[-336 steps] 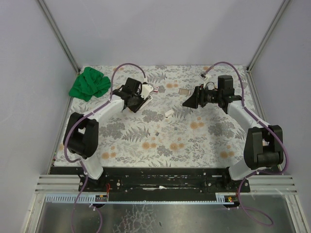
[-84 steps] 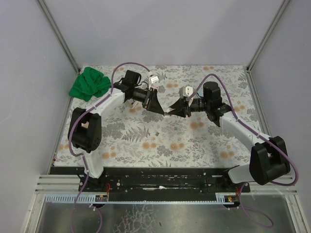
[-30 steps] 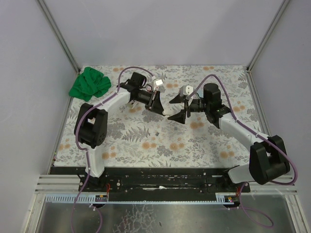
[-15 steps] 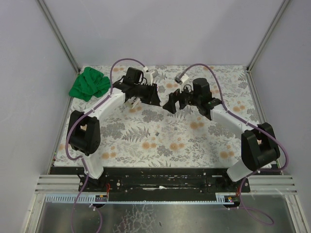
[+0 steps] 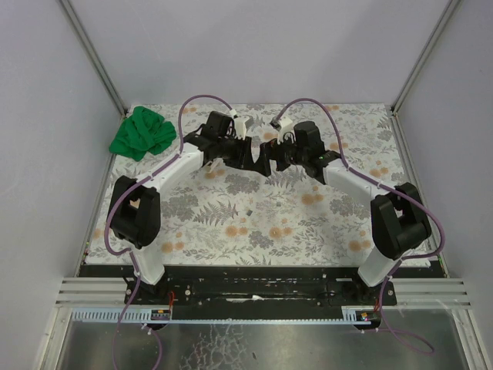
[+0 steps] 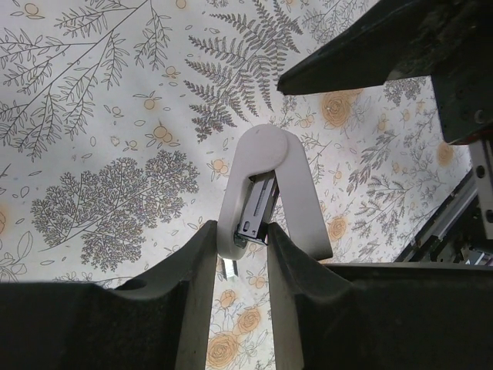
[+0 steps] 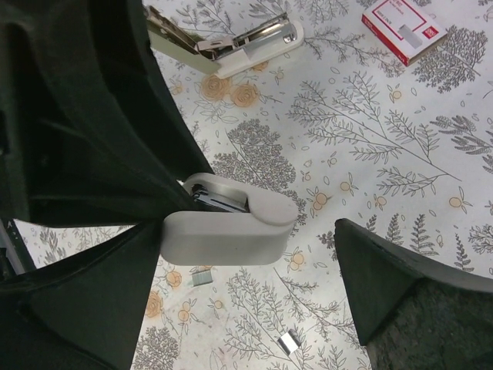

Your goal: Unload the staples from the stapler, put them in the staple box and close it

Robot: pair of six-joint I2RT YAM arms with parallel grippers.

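Note:
My left gripper (image 6: 241, 235) is shut on one end of a white stapler (image 6: 266, 154), which is swung open in a V with its metal magazine (image 6: 258, 210) showing between the arms. It holds the stapler above the table. In the right wrist view the same stapler (image 7: 231, 227) lies between the spread fingers of my open right gripper (image 7: 248, 231), untouched by the fingertips (image 7: 350, 247). In the top view the left gripper (image 5: 249, 156) and right gripper (image 5: 269, 158) meet tip to tip at the table's rear middle, hiding the stapler. Loose staple strips (image 7: 202, 276) lie below.
A second opened stapler (image 7: 231, 42) and a red and white staple box (image 7: 400, 27) lie on the floral tablecloth beyond. Another staple strip (image 7: 289, 341) is nearby, and one lies mid-table (image 5: 249, 210). A green cloth (image 5: 141, 132) sits at the back left corner.
Both arms have swung toward the rear middle. My right gripper has moved left until its open fingers flank the stapler held by my left gripper.

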